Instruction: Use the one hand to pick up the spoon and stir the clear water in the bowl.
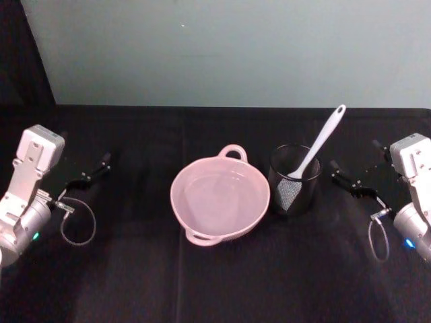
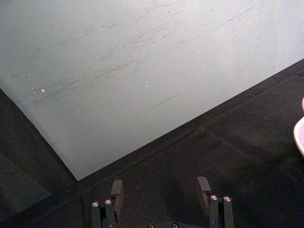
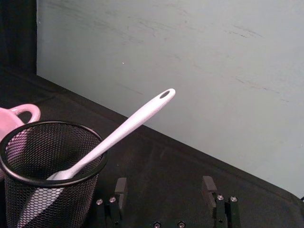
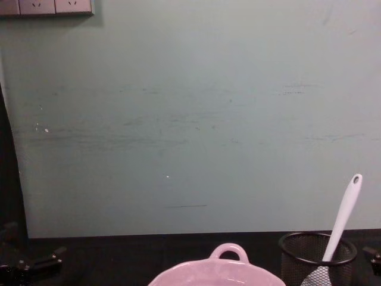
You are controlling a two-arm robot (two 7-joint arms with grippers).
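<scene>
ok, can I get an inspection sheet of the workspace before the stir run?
surface: black cloth, no spills seen.
job's things: pink bowl at centre with clear water in it; white spoon head down in the cup, handle leaning right.
clutter: black mesh cup close to the bowl's right; contact unclear.
end effectors: left end effector open, empty, far left; right end effector open, empty, right of the cup.
cables: left cable loop and right cable loop at the wrists, apart from bowl and cup.
surroundings: pale wall behind; sockets high on it.
</scene>
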